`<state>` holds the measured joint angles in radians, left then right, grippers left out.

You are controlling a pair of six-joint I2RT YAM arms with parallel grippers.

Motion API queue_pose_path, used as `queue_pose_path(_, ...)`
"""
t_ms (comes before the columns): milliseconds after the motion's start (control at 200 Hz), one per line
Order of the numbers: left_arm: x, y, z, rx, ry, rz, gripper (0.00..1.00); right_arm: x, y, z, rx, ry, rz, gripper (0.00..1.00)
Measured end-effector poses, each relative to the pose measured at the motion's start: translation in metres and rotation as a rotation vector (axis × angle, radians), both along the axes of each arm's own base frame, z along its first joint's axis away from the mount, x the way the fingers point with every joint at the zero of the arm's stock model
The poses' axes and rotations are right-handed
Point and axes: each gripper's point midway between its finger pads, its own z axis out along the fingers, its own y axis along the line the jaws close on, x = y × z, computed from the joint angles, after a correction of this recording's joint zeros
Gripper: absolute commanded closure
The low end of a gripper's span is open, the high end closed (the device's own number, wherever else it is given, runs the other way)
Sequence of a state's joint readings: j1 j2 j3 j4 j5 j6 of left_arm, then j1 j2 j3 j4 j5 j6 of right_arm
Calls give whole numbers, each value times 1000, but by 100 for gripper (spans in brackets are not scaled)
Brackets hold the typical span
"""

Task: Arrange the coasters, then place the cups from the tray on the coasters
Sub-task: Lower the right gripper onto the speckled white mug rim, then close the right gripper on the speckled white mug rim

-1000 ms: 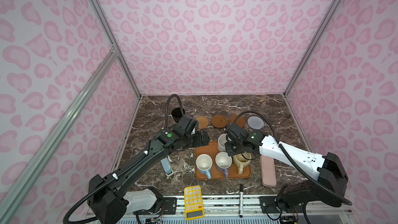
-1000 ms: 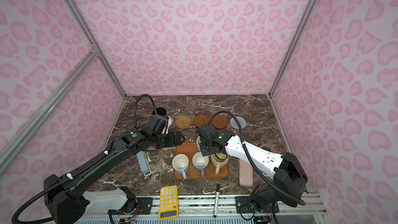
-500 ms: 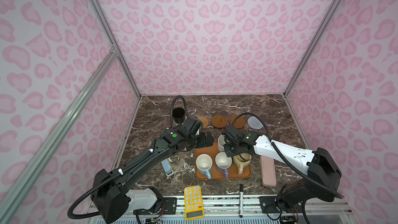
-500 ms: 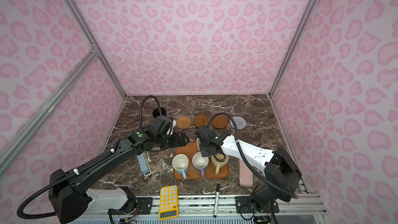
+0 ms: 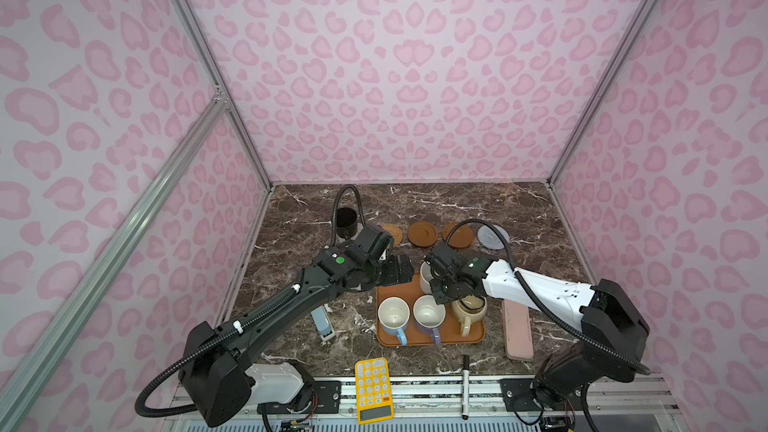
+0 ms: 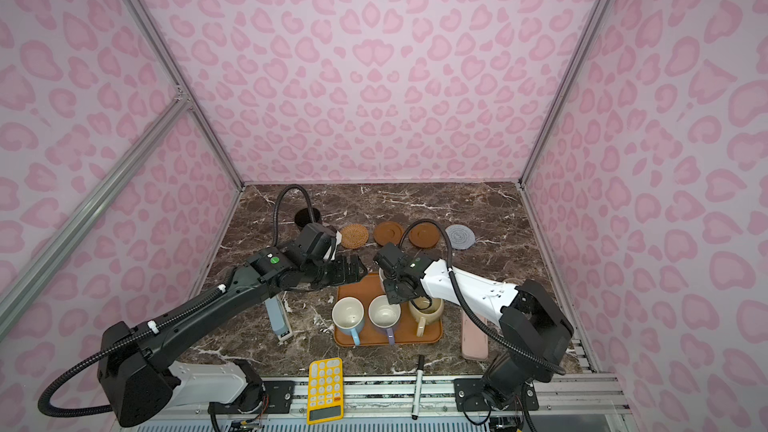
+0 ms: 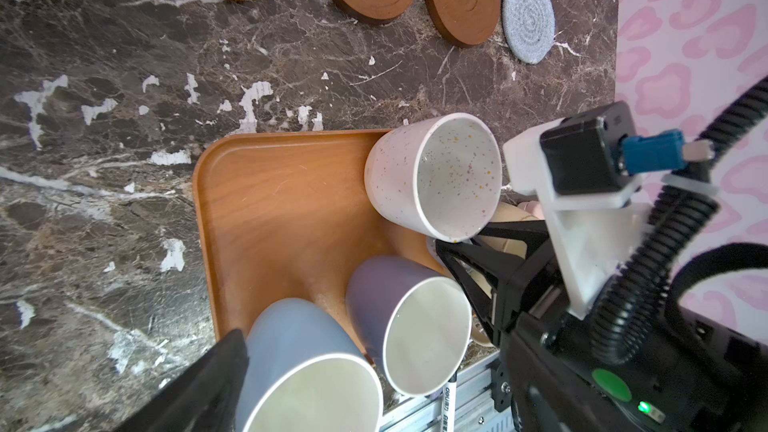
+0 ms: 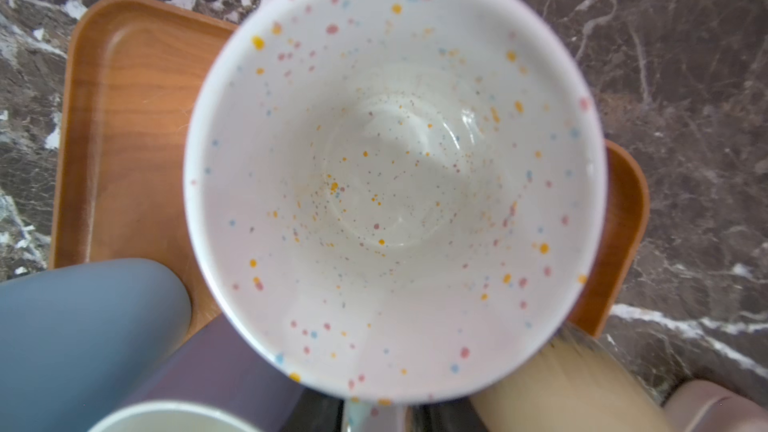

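Note:
On the orange-brown tray (image 5: 473, 336) stand a light blue cup (image 5: 393, 312), a lavender cup (image 5: 429, 311) and a squat beige cup (image 5: 468, 309). At its far edge is the speckled white cup (image 8: 395, 180). My right gripper (image 5: 438, 284) is closing on that cup's handle, a dark finger (image 8: 316, 413) on each side. The left gripper (image 5: 395, 270) hangs open beside the tray's far left corner, empty. Behind lie a tan woven coaster (image 5: 392, 232), two brown coasters (image 5: 422, 233) (image 5: 458, 236) and a grey-blue one (image 5: 492, 236). A black cup (image 5: 346, 218) stands at the far left.
A pink oblong case (image 5: 517, 330) lies right of the tray. A pale blue oblong object (image 5: 323, 324) lies to its left. A yellow calculator (image 5: 374, 388) and a black marker (image 5: 465, 384) rest at the front edge. Pink walls enclose three sides.
The right jaws have narrowed around the speckled cup's handle. The left gripper has drifted a little right, toward the tray's corner.

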<state>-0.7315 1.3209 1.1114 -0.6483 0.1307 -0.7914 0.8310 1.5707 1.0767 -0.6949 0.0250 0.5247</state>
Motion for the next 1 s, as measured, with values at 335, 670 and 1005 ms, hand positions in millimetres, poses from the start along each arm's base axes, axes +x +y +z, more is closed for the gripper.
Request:
queue_pose_path(335, 4, -2, 3, -9, -16, 8, 1, 0, -2, -3, -3, 6, -9, 75)
queue_pose_path(670, 5, -1, 2, -4, -20, 12, 1, 3, 1, -8, -3, 4, -11, 76)
queue_pose_path(1005, 5, 2, 1, 2, -28, 19, 1, 3, 1, -8, -5, 3, -14, 97)
